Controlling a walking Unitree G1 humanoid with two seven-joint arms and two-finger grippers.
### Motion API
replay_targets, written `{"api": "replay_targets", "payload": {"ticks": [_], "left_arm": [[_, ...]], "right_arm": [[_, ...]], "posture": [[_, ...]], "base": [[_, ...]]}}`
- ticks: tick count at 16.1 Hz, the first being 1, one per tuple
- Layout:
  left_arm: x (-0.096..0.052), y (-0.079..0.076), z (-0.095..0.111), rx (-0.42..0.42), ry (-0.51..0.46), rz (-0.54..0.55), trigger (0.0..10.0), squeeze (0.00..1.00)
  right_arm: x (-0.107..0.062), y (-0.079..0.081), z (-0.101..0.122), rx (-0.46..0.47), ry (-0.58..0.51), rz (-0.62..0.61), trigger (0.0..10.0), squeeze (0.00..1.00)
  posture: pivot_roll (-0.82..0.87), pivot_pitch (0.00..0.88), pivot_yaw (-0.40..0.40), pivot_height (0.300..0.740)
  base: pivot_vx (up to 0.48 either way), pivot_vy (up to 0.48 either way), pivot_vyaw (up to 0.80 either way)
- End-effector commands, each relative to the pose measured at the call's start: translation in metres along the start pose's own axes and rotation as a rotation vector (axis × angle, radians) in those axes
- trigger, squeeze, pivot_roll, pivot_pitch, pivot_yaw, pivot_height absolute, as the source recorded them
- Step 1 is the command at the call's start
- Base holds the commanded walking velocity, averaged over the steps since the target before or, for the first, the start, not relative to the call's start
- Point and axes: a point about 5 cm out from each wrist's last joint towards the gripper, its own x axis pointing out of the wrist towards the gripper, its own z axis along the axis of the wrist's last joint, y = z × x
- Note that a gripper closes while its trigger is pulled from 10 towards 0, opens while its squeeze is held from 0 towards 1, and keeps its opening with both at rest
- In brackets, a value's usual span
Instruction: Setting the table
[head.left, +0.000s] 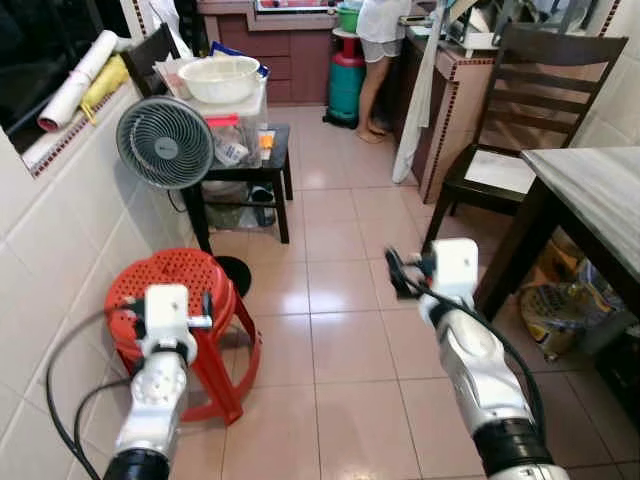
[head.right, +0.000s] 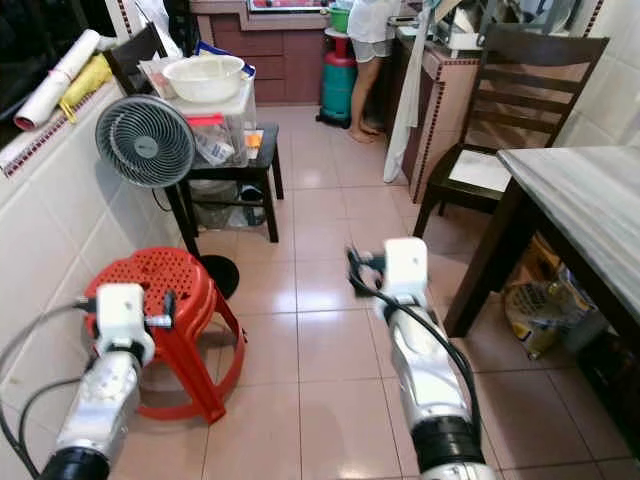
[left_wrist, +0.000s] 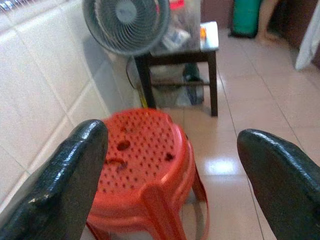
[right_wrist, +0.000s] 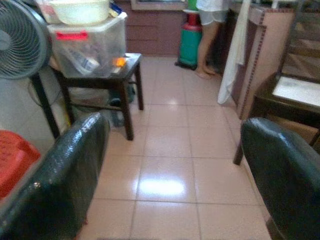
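Grey marble dining surface (head.left: 590, 190) is sitting off to the robot's right with a dark wooden chair (head.left: 530, 110) at its far edge. Red plastic stools (head.left: 190, 310) are standing stacked against the tiled wall under a grey fan (head.left: 165, 142). Left pincer (left_wrist: 170, 165) is hovering over the stools, fingers wide apart, holding nothing. Right pincer (right_wrist: 175, 165) is hanging above the floor tiles, also apart and empty.

the tiled floor (head.left: 340, 330) carries red stacked stools (head.left: 185, 300) by the wall. a dark side table (head.left: 255, 165) and a wooden chair (head.left: 520, 120) stand on it too.
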Motion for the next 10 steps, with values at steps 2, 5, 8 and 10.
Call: {"api": "replay_targets", "payload": {"ticks": [2, 5, 8, 10], "left_arm": [[-0.001, -0.007, -0.018, 0.053, 0.075, -0.055, 10.0, 0.00], [-0.016, -0.019, -0.056, 0.071, 0.281, -0.138, 10.0, 0.00], [-0.028, -0.025, -0.077, 0.093, 0.408, -0.178, 10.0, 0.00], [-0.036, -0.020, -0.089, 0.081, 0.490, -0.164, 10.0, 0.00]], "right_arm": [[0.005, -0.008, -0.014, -0.054, 0.059, -0.056, 10.0, 0.00], [-0.002, -0.008, -0.052, -0.044, 0.211, -0.045, 10.0, 0.00], [-0.017, -0.002, -0.086, -0.075, 0.378, 0.001, 10.0, 0.00], [-0.033, -0.002, -0.109, -0.007, 0.501, 0.001, 10.0, 0.00]], "posture": [[-0.12, 0.000, 0.016, 0.740], [-0.13, 0.000, 0.014, 0.740], [-0.13, 0.000, 0.010, 0.740], [-0.15, 0.000, 0.008, 0.740]], "base": [[0.000, 0.000, 0.00], [0.000, 0.000, 0.00], [0.000, 0.000, 0.00], [0.000, 0.000, 0.00]]}}
